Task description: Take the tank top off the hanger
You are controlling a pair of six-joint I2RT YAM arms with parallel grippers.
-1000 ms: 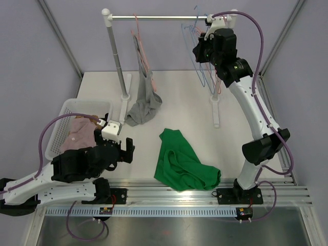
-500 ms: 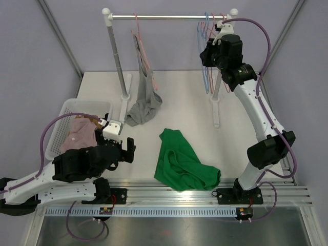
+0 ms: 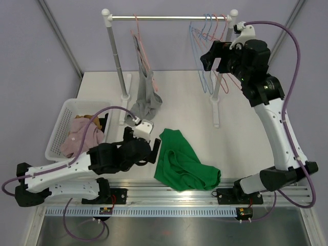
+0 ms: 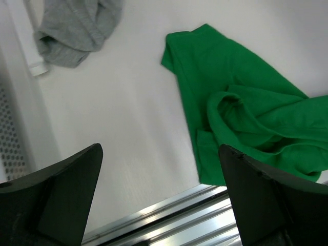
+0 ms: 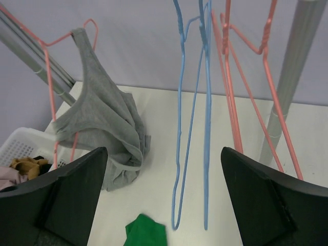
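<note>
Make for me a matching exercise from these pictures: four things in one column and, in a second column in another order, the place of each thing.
Things
1. gray tank top
2. green shirt
3. pink garment
4. blue hangers

Places
A. in the white basket
B. crumpled on the table, near its front edge
C. bare on the rail, right part
D. hanging below the rail, left part

Pairs: 1-D, 2-B, 3-A, 4-C
</note>
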